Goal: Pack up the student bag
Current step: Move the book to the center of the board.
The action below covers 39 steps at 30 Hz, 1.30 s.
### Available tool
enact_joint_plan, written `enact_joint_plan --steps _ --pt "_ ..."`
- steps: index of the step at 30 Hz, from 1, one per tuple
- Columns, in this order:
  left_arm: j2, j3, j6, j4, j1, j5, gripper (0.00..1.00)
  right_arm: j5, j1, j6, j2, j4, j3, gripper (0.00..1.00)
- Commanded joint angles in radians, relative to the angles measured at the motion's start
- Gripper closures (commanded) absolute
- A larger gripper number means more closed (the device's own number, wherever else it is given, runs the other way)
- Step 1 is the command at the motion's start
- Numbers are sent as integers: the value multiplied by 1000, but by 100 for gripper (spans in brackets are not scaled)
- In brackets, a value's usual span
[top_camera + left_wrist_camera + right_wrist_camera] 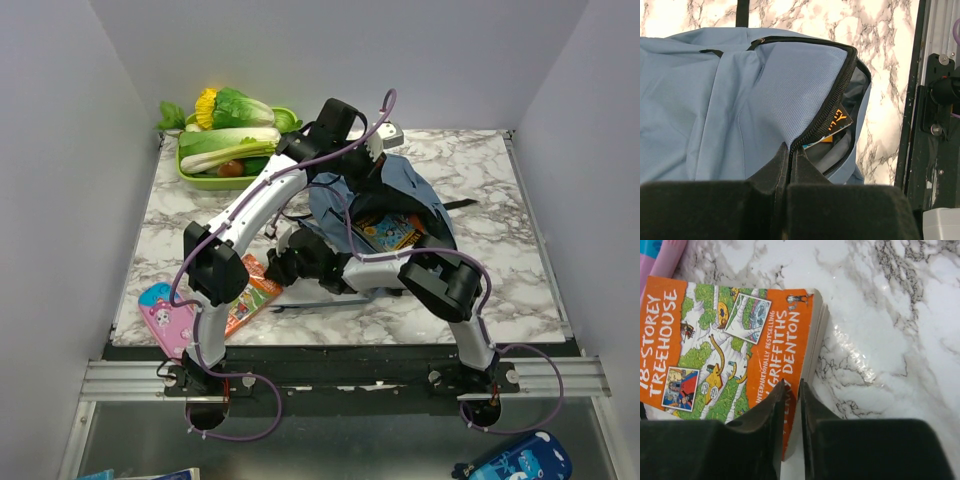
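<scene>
Dusty-blue student bag (715, 110) unzipped; left tool (790, 150) clamps its rim, right tool (791, 386) together

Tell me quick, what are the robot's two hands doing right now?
Left gripper: shut on the student bag, at its zipper edge.
Right gripper: shut, over the orange book; whether it grips the book cannot be told.

The open student bag (425, 190) lies on the marble table (505, 260) with a colourful book (392, 230) inside, an orange book (258, 287) and pink pencil case (168, 318) front-left
</scene>
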Motion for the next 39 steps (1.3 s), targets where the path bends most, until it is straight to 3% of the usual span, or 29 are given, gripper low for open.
enact_joint_plan --steps 1,2,3,7,8,17,22,23,24,27,31,35,39 --pt "-60 -7 8 20 2 9 100 26 11 45 40 46 -14 90" --pt "-60 -8 9 23 4 6 100 44 13 46 34 46 -34 99" --pt "-62 -14 12 26 5 3 100 55 19 46 29 49 -44 99" --pt "-62 -26 15 40 4 -11 100 133 20 60 -23 61 -130 99" --pt "-62 -28 18 42 4 -17 100 212 20 72 -39 60 -150 99" --pt "-67 -66 16 72 4 -26 100 585 20 196 -387 -20 -512 99" --pt "-73 -76 12 88 4 -22 100 531 39 229 -493 -150 -591 98" --pt "-76 -76 13 88 4 -22 100 515 48 220 -519 -166 -598 88" --pt "-77 -74 16 88 5 -22 100 508 60 201 -534 -172 -603 57" --pt "-76 -71 19 86 4 -26 100 492 69 60 -595 -175 -583 30" --pt "-73 -74 22 85 4 -25 100 485 68 -177 -582 -162 -476 19" --pt "-76 -74 18 86 4 -25 100 449 51 -372 -444 -100 -345 10" --pt "-80 -72 12 88 4 -22 100 246 2 -449 -307 -19 -276 6"
